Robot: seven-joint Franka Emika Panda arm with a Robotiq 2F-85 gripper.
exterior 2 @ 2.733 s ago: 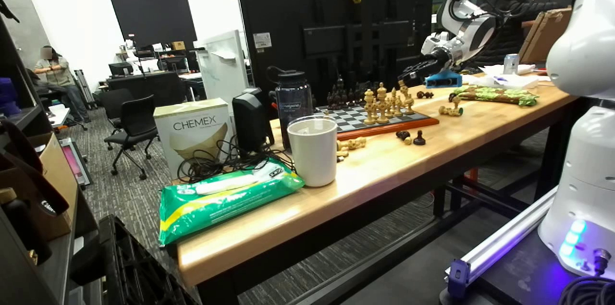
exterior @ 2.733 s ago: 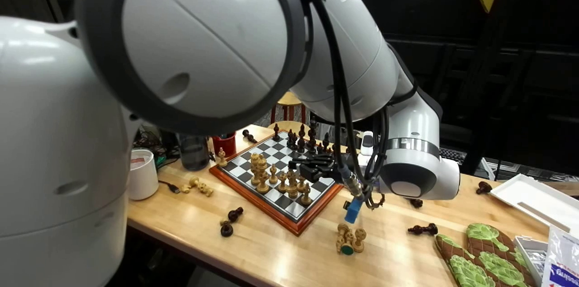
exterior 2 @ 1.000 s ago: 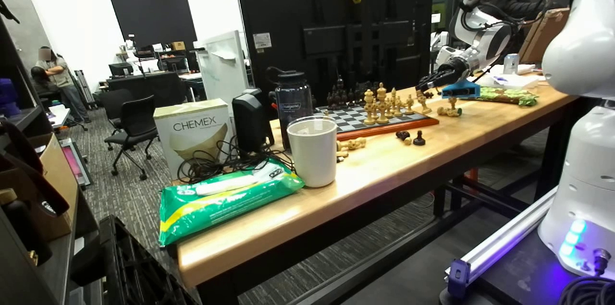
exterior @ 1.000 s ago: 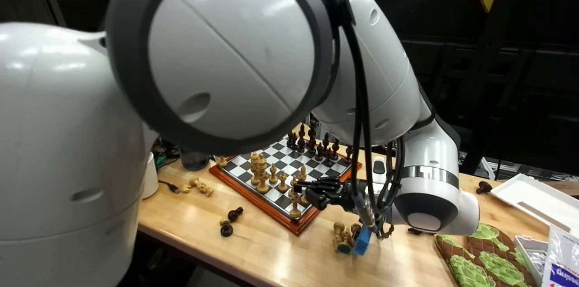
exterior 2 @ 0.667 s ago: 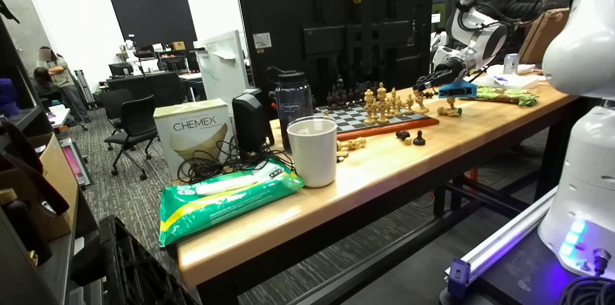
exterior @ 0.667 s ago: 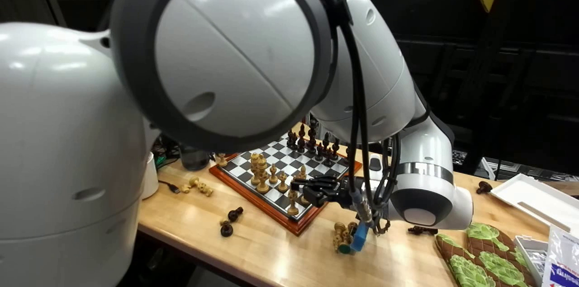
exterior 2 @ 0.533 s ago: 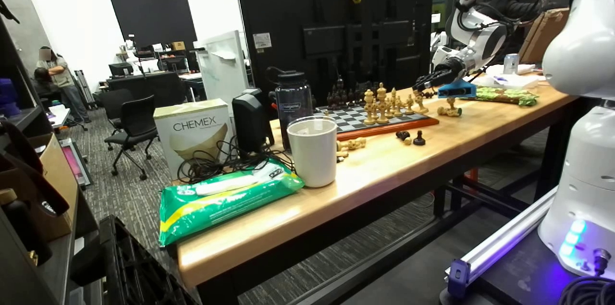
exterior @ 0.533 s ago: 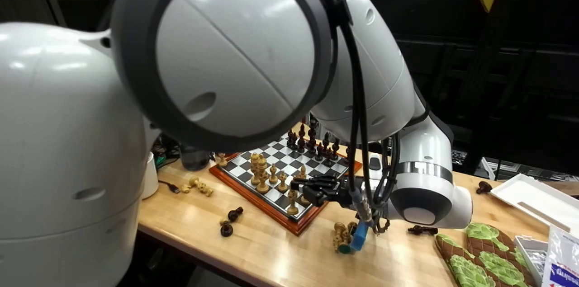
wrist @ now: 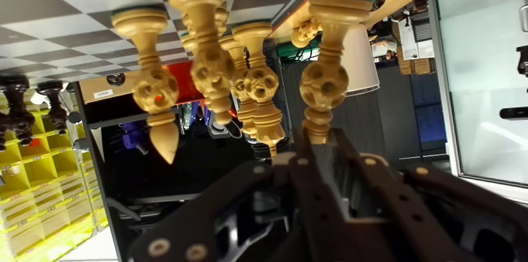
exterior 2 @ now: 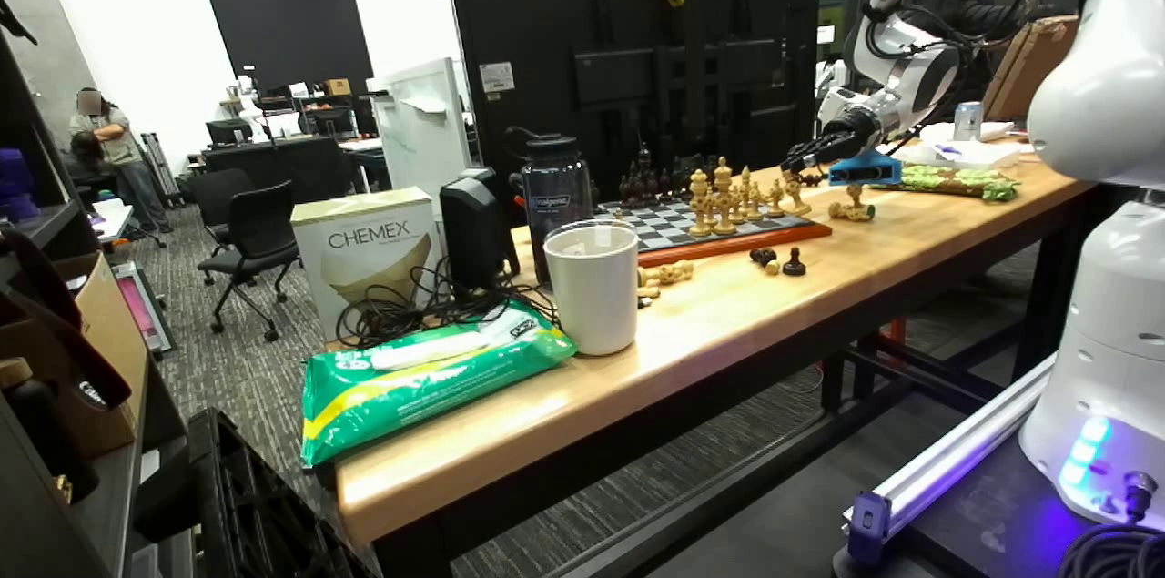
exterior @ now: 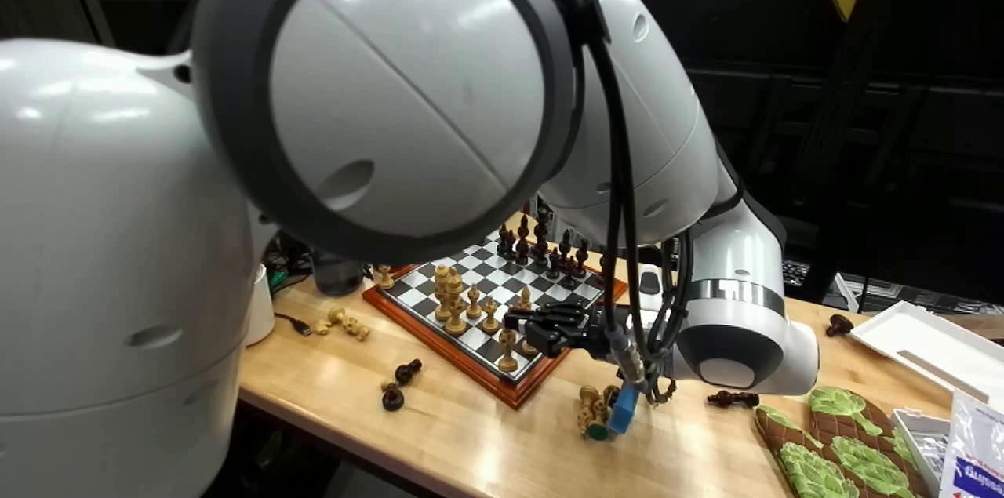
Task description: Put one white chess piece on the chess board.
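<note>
While its tip is clasped in the pincer (wrist: 319,135), a white chess piece (wrist: 324,78) is held at a corner of the chess board (exterior: 494,282) in both exterior views; whether its base touches cannot be told. Other white pieces (exterior: 455,318) are seen upright just beyond, dark pieces (exterior: 523,243) farther across, and a white cup (exterior 2: 592,296) off the board, on the tabletop (exterior: 463,427).

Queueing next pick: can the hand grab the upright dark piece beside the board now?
Probably not: the hand looks shut on a white chess piece, so the dark piece likely must wait.
</note>
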